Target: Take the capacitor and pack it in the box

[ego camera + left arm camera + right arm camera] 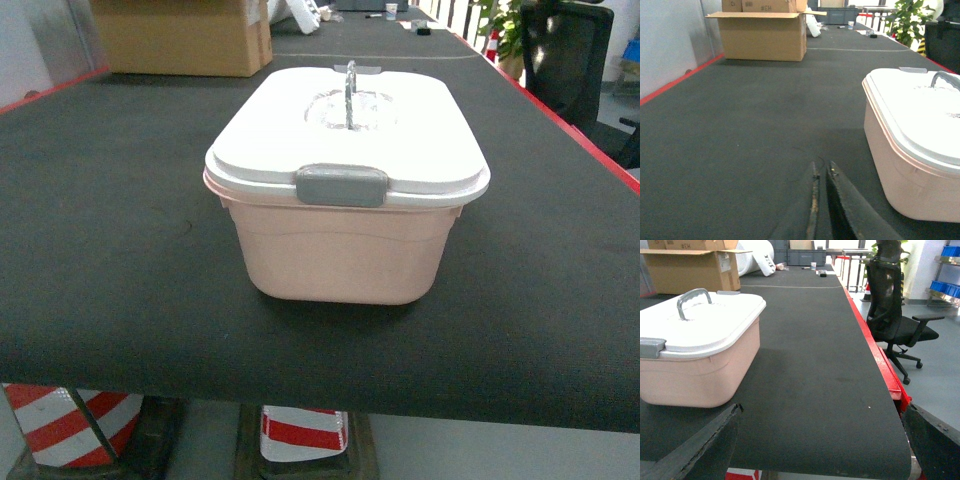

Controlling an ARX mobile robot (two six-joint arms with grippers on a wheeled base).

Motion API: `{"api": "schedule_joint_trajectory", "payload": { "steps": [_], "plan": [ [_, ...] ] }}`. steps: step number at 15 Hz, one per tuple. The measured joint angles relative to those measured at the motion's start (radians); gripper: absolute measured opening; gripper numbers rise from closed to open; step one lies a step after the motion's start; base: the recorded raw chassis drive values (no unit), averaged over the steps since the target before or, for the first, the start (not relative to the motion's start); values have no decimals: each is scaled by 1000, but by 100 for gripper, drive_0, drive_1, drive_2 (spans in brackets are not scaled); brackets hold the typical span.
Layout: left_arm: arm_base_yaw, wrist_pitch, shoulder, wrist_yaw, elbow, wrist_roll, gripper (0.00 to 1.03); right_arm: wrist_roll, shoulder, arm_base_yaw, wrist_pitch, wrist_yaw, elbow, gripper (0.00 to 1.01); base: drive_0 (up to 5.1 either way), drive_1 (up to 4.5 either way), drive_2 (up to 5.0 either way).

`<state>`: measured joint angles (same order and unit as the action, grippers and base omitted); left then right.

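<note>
Sitting latched, the pink box (345, 250) needs opening first; left gripper (821, 200) closed empty, right gripper (820, 440) spread wide, no capacitor visible.

left gripper (821, 172): two slim black fingers, tapered tips, worn yellowish inner edges | right gripper (820, 440): broad black fingers, matte, scuffed pale rough edges

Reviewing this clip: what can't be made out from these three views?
- Inside of the box: hidden in every view by its closed lid.
- Any capacitor: none visible in any view.
- Both arms: absent from the head view.
- Right gripper: only two fingers at the frame's bottom corners.
- Small items at the table's far end: too small to identify.
</note>
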<state>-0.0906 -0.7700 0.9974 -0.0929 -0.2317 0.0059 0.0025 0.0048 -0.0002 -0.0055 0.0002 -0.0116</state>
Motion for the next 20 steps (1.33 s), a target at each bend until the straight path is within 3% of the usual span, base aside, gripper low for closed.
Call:
{"api": "schedule_joint_trajectory", "payload": {
  "steps": [2,3,5,11,12,20],
  "plan": [
    [16,19,-51,12,47,-3,2,0,0,0,0,0,0,98,0,0,0],
    [64,42,-99,79,80,-3,2,0,0,0,0,0,0,98,0,0,0],
    [96,68,-166,83,109,-5,2,0,0,0,0,0,0,98,0,0,0],
    [90,199,-371,92,181,-5,2,0,0,0,0,0,0,98,0,0,0],
    [90,140,-370,92,213,-5,2,0,0,0,0,0,0,98,0,0,0],
    [90,389,-613,92,218,-5,2,0,0,0,0,0,0,98,0,0,0]
  ]
}}
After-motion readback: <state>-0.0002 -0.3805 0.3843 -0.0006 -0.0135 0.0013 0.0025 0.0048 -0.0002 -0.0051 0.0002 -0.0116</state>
